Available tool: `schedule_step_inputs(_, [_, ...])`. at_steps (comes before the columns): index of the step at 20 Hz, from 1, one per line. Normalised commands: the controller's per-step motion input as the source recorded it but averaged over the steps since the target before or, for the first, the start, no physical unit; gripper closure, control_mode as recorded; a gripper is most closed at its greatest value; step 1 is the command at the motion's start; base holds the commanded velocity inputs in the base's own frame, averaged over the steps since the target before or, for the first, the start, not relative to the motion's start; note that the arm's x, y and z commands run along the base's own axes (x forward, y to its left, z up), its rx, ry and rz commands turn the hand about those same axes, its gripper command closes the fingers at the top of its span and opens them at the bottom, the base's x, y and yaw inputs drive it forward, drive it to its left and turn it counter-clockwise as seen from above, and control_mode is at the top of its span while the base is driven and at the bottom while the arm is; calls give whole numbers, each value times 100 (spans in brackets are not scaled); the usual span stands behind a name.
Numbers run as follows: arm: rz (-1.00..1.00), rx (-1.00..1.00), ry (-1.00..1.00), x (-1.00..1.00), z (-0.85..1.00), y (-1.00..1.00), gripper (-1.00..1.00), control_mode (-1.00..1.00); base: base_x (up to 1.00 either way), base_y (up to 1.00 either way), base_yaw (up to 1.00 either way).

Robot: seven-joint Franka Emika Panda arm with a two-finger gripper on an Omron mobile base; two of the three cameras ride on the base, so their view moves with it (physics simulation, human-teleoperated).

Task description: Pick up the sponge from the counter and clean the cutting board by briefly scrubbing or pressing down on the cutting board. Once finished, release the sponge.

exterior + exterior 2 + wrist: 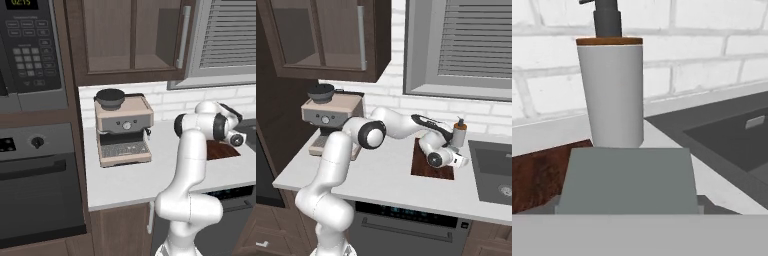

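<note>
One grey sponge (626, 179) sits close in front of the hand camera, right by the gripper (460, 161), but I cannot tell if the gripper is squeezing it or how wide it is open. Under the hand lies the dark brown board (423, 165) on the pale counter (386, 180), and a soap bottle (612, 90) stands just past the board by the white brick wall (702, 75). Off to one side is the dark sink (491, 170), and the coffee machine (123, 127) stands well apart on the other side.
</note>
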Motion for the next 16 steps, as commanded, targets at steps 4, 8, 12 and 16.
schedule_step_inputs(4, [0,0,0,56,-62,53,100,-100,0,0,0])
schedule_step_inputs(8, [0,0,-1,66,-50,59,100,-100,0,0,0])
schedule_step_inputs(12, [0,1,0,65,-35,67,100,-100,0,0,0])
schedule_step_inputs(16, [0,1,0,67,-38,64,100,-100,0,0,0])
